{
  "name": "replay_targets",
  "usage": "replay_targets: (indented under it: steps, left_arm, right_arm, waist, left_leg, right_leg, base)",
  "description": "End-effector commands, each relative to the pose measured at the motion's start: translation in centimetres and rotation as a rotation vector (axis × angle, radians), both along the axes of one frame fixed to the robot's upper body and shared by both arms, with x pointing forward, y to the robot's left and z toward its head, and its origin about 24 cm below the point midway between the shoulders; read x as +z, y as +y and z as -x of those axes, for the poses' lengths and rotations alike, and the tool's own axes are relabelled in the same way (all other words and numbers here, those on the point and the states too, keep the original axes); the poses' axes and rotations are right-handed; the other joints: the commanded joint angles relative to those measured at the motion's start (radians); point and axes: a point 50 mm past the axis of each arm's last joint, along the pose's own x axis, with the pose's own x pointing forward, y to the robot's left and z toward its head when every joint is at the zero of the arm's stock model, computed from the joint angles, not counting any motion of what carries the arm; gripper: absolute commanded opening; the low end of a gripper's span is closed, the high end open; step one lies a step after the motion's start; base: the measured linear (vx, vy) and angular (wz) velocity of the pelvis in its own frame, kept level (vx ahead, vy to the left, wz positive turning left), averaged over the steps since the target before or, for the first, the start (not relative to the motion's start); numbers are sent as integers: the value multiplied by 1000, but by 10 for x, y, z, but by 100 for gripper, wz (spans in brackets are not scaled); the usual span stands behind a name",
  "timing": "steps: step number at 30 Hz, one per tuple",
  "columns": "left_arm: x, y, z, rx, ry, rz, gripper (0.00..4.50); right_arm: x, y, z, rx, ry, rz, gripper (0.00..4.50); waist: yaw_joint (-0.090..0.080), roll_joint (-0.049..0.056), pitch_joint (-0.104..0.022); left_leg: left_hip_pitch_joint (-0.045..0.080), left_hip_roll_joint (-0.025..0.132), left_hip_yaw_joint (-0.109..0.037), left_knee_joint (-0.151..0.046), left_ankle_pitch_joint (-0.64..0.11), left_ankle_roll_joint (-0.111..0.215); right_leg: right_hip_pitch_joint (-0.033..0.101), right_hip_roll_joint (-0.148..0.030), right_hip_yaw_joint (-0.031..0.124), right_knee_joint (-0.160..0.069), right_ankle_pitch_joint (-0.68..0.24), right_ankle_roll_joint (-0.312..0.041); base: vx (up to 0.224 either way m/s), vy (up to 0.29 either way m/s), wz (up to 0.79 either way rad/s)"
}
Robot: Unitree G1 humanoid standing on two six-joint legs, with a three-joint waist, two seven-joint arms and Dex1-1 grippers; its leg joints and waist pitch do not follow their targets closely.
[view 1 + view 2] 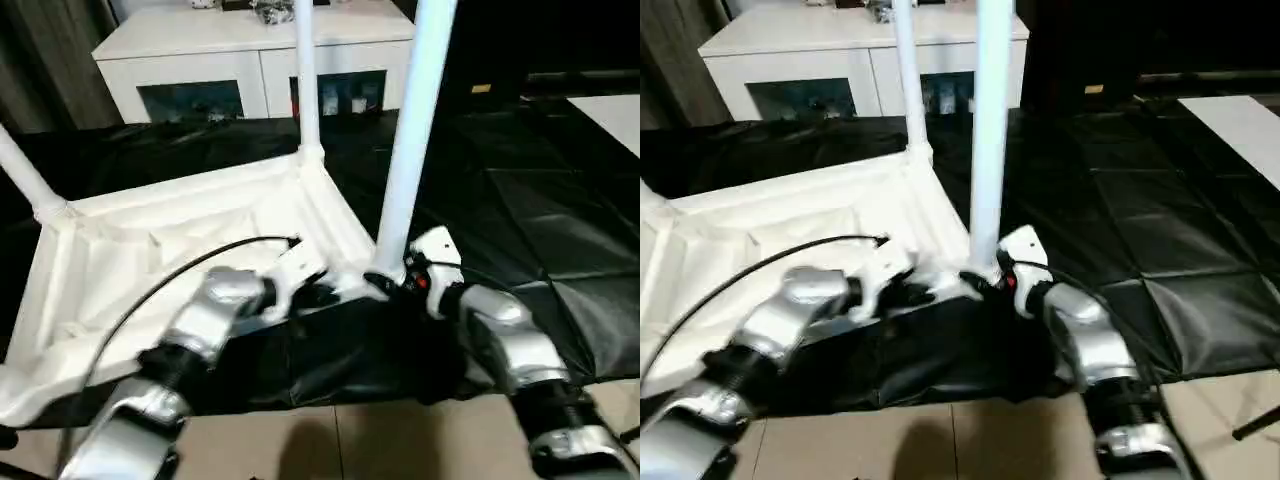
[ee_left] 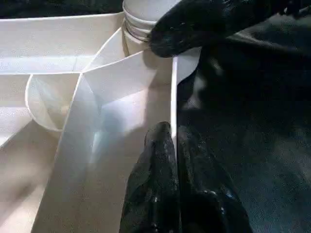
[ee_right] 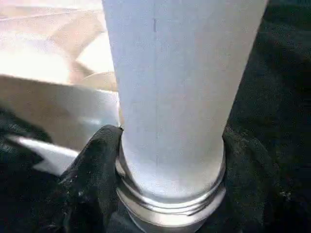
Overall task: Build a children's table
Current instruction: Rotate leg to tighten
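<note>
The children's table (image 1: 150, 250) lies upside down on a black sheet, its ribbed white underside facing up. Three white legs stand up from its corners: one at the far corner (image 1: 307, 80), one at the left (image 1: 25, 175), and a near one (image 1: 410, 130). My right gripper (image 1: 385, 285) is shut on the base of the near leg (image 3: 170, 87), with a black finger (image 3: 92, 165) pressed to each side just above the threaded collar. My left gripper (image 2: 173, 133) is shut on the table's thin rim wall (image 2: 172, 82) right beside that corner.
A white cabinet (image 1: 200, 50) with glass doors stands behind the table. The black sheet (image 1: 520, 200) spreads to the right and ends at tiled floor (image 1: 350, 440) near me. A black cable (image 1: 180, 270) arcs over my left forearm.
</note>
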Motion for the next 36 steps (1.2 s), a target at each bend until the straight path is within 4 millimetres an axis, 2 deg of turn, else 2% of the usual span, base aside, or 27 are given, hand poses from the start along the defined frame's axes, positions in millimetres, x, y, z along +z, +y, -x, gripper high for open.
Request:
replay_targets:
  steps: [1, 2, 3, 4, 5, 7, 8, 9, 14, 15, 16, 19, 20, 22, 24, 26, 28, 30, 31, 32, 33, 34, 36]
  left_arm:
    - [-8, -6, -5, 133, -7, 1, 0]
    - [-7, -13, -7, 150, -15, 3, 0]
    - [-7, -18, -8, 156, -26, 2, 0]
    - [-7, -22, -9, 152, -40, 1, 0]
    - [-7, -26, -9, 145, -44, 1, 0]
    - [-7, -28, -8, 126, -44, 1, 0]
    - [-8, -28, -8, 113, -35, 2, 0]
    - [-8, -28, -8, 111, -38, -1, 0]
    - [-9, -25, -9, 104, -46, -9, 0]
    - [-9, -24, -9, 89, -53, -2, 0]
    - [-9, -24, -9, 89, -53, -2, 0]
    - [-6, -25, -9, 66, -83, 19, 0]
    - [2, -28, -10, 63, -145, 78, 0]
    - [9, -29, -12, 65, -183, 118, 0]
    - [12, -28, -12, 59, -202, 125, 0]
    - [22, -22, -16, 73, -219, 177, 44]
    - [29, -14, -17, 84, -220, 224, 59]
    - [35, -7, -15, 64, -194, 261, 81]
    - [36, -4, -14, 55, -192, 269, 92]
    - [40, 6, -7, 20, -171, 291, 99]
    - [40, 7, -6, 17, -169, 293, 105]
    - [43, 16, 2, -19, -144, 303, 114]
    - [43, 27, 12, -52, -96, 297, 126]
  right_arm:
    - [-13, 10, 1, -80, 70, 2, 266]
    - [-14, 13, 0, -121, 69, 13, 266]
    - [-15, 17, -1, -142, 63, 28, 266]
    - [-15, 19, -2, -156, 54, 43, 266]
    - [-14, 22, -3, -167, 45, 47, 266]
    - [-11, 27, -3, -149, 24, 44, 266]
    - [-9, 26, -3, -159, 18, 7, 266]
    - [-8, 25, -3, -168, 18, -10, 322]
    - [-4, 22, -4, -186, -8, -17, 362]
    - [0, 19, -5, -183, -50, -2, 367]
    - [0, 19, -5, -183, -50, -2, 374]
    - [7, 11, -4, -163, -96, 8, 374]
    - [15, 2, 2, -60, -118, -17, 374]
    - [19, -5, 11, 36, -121, -19, 374]
    - [20, -9, 15, 66, -121, -15, 374]
    - [20, -21, 25, 147, -123, 31, 380]
    - [21, -30, 33, 192, -123, 67, 380]
    - [22, -38, 37, 212, -121, 72, 380]
    - [23, -40, 39, 226, -116, 66, 380]
    - [26, -39, 46, 291, -105, 49, 380]
    - [26, -39, 46, 296, -104, 48, 380]
    - [27, -35, 51, 350, -92, 32, 380]
    - [27, -27, 54, 397, -89, 12, 380]
  waist:
    - [-1, -19, -55]
    - [-3, -14, -57]
    - [-3, -15, -57]
    - [-2, -12, -58]
    - [0, -16, -58]
    - [0, -11, -57]
    - [-1, -13, -58]
    - [-1, -14, -57]
    - [-2, -13, -54]
    - [-2, -18, -54]
    - [-1, -15, -54]
    - [-1, -20, -53]
    - [3, -24, -53]
    - [11, -27, -54]
    - [15, -26, -57]
    - [19, -27, -60]
    - [23, -21, -63]
    - [31, -19, -72]
    - [32, -14, -72]
    - [29, -21, -70]
    - [33, -20, -71]
    - [30, -20, -68]
    - [28, -18, -66]
  left_leg:
    - [24, 47, -27, -81, -270, 17]
    - [23, 45, -28, -81, -266, 16]
    - [25, 46, -27, -81, -262, 15]
    - [25, 45, -27, -81, -262, 14]
    - [24, 44, -28, -81, -262, 20]
    - [22, 44, -28, -81, -271, 31]
    - [21, 44, -29, -82, -276, 35]
    - [22, 44, -29, -82, -286, 37]
    - [21, 47, -32, -89, -311, 28]
    - [22, 46, -32, -89, -324, 25]
    - [23, 47, -33, -90, -328, 23]
    - [20, 48, -33, -91, -330, 23]
    - [17, 48, -32, -89, -320, 38]
    - [20, 50, -30, -86, -303, 52]
    - [9, 50, -31, -82, -247, 86]
    - [8, 51, -30, -76, -214, 99]
    - [8, 51, -29, -73, -195, 108]
    - [10, 57, -28, -66, -144, 123]
    - [8, 56, -28, -63, -111, 138]
    - [2, 53, -26, -59, -95, 159]
    - [1, 58, -29, -60, -90, 173]
    - [-3, 57, -28, -60, -87, 180]
    - [2, 60, -26, -60, -100, 186]
  right_leg:
    - [27, -49, 30, -80, -247, -207]
    - [30, -48, 29, -79, -240, -207]
    - [27, -47, 29, -81, -224, -207]
    - [29, -47, 28, -81, -217, -207]
    - [32, -49, 28, -82, -209, -207]
    - [33, -51, 27, -84, -221, -202]
    - [34, -51, 27, -85, -230, -198]
    - [34, -52, 27, -87, -251, -194]
    - [30, -51, 25, -91, -300, -173]
    - [29, -52, 26, -93, -314, -171]
    - [28, -53, 26, -93, -322, -168]
    - [29, -53, 27, -94, -327, -160]
    - [33, -54, 28, -93, -310, -159]
    - [34, -54, 30, -93, -288, -154]
    - [40, -56, 29, -85, -228, -166]
    - [41, -56, 26, -80, -197, -176]
    - [39, -58, 26, -76, -161, -196]
    - [40, -57, 24, -63, -60, -234]
    - [37, -51, 22, -54, 9, -258]
    - [39, -50, 21, -50, 49, -266]
    - [47, -57, 20, -45, 60, -271]
    - [43, -54, 20, -47, 56, -270]
    - [38, -50, 18, -49, 26, -274]
  base:
    - [0, 0, 0]
    - [0, 0, 0]
    - [0, 0, 0]
    - [0, 0, 0]
    - [0, 0, 0]
    - [0, 0, 0]
    - [0, 0, 0]
    - [0, 0, 0]
    - [0, 0, 0]
    - [0, 0, 0]
    - [0, 0, 0]
    - [0, 0, 0]
    - [0, 0, 0]
    - [0, 0, 0]
    - [0, 0, 0]
    - [0, 0, 0]
    - [0, 0, 0]
    - [0, 0, 0]
    - [0, 0, 0]
    - [0, 0, 0]
    - [0, 0, 0]
    - [0, 0, 0]
    - [0, 0, 0]
